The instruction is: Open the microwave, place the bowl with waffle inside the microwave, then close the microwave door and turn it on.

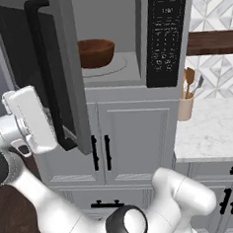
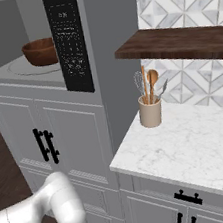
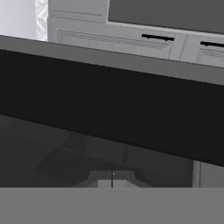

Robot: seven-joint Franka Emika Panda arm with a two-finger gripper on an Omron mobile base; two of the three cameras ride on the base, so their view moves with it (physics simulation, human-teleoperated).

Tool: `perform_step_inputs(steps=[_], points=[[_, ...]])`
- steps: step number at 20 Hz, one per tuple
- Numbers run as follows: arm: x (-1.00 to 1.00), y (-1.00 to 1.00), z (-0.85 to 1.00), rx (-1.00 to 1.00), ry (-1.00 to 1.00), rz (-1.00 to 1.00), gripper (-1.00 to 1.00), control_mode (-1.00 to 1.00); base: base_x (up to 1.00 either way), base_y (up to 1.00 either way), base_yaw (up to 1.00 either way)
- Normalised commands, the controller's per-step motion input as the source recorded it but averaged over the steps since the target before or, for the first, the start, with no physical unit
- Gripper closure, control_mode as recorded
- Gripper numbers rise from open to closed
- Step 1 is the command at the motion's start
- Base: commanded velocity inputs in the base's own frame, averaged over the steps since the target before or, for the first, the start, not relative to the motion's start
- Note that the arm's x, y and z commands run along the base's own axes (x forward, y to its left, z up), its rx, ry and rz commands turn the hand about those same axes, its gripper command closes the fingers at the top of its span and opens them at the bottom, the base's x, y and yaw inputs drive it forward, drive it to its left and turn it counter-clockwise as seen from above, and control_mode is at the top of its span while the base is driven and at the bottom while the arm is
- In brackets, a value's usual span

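Note:
The microwave (image 1: 132, 38) stands open, and the dark brown bowl (image 1: 96, 51) rests on the round turntable inside; the same bowl (image 2: 41, 51) appears in the right base view. No waffle is visible in it from these angles. The microwave door (image 1: 67, 68) hangs partly swung, its long black bar handle (image 1: 40, 70) facing me. My white hand (image 1: 29, 120) is close against the door's outer face at lower left. My gripper (image 3: 111, 178) is shut with nothing in it, fingertips together just short of the door's dark window (image 3: 109, 113).
A black keypad panel (image 1: 165, 35) sits right of the cavity. Grey cabinet doors (image 1: 125, 137) with black handles lie below. To the right is a marble counter (image 2: 189, 142) with a beige utensil holder (image 2: 150, 110) under a wooden shelf (image 2: 174, 43).

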Motion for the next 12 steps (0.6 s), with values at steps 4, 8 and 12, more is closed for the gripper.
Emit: perform_step_inputs(steps=[4, 8, 12], points=[[0.51, -1.00, 0.06, 0.37, 0.00, 0.00, 1.00, -1.00, 0.00, 0.00, 0.00], [0.60, -1.00, 0.16, 0.42, 0.00, 0.00, 1.00, -1.00, 0.00, 0.00, 0.00], [0.69, -1.00, 0.20, 0.46, 0.00, 0.00, 1.00, -1.00, 0.00, 0.00, 0.00]])
